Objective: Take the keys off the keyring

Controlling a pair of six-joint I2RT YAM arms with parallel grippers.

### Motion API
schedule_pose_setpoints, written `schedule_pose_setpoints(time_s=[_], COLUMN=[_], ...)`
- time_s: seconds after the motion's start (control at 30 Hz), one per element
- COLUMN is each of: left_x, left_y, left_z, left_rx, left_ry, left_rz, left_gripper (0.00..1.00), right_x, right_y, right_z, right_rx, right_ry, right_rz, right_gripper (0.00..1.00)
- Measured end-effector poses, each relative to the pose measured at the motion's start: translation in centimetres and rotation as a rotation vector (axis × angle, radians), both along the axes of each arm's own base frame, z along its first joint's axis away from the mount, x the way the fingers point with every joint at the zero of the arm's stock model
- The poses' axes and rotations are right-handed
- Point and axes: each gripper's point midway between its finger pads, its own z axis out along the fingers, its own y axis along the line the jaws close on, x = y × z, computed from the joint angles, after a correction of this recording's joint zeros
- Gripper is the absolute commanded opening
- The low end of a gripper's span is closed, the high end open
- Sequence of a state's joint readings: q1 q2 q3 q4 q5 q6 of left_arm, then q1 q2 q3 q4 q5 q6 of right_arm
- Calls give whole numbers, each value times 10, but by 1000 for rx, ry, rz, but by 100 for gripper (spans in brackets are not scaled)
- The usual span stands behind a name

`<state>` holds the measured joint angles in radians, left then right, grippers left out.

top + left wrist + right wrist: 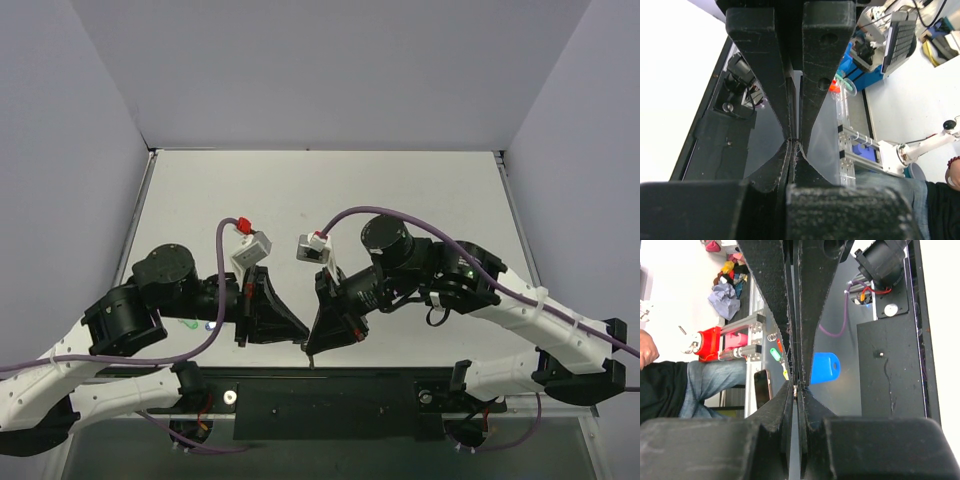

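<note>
My two grippers meet tip to tip high above the table's front edge. The right gripper is shut on a small silver metal piece at its tips, and the blue key sticks out right beside it, so it holds that key by its metal part. The left gripper is shut, with only a thin silver line between its tips, which I take as the keyring. Most of the ring is hidden by the fingers. Small green, yellow and red caps show left of the fingers.
The black mounting plate with both arm bases runs along the front edge, right under the grippers. A small blue and green mark lies on the white table by the left arm. White walls close in the table's left, right and back sides.
</note>
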<state>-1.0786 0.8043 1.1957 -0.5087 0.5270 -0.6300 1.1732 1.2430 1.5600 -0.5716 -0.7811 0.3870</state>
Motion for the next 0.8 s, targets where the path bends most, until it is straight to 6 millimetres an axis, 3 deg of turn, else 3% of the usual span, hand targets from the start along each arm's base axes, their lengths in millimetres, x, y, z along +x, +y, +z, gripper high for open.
schedule_pose_setpoints(time_s=[0.4,0.67,0.7,0.77,0.8], left_x=[-6,-5,-5,-4,-3], left_y=[-2,-6,-6,-6,-5], left_z=[-32,-28,-27,-27,-27], left_rx=[193,192,192,191,191], left_ry=[24,-1,-1,-2,-1], left_rz=[-87,-113,-112,-105,-97], left_gripper=[0,0,2,16,30], right_x=[-4,-5,-5,-4,-4], right_y=[-3,-8,-8,-8,-7], right_z=[-27,-23,-23,-23,-23], right_rx=[-148,-147,-147,-146,-146], right_ry=[22,4,2,-1,-2], right_rz=[55,64,65,64,62], right_gripper=[0,0,0,0,0])
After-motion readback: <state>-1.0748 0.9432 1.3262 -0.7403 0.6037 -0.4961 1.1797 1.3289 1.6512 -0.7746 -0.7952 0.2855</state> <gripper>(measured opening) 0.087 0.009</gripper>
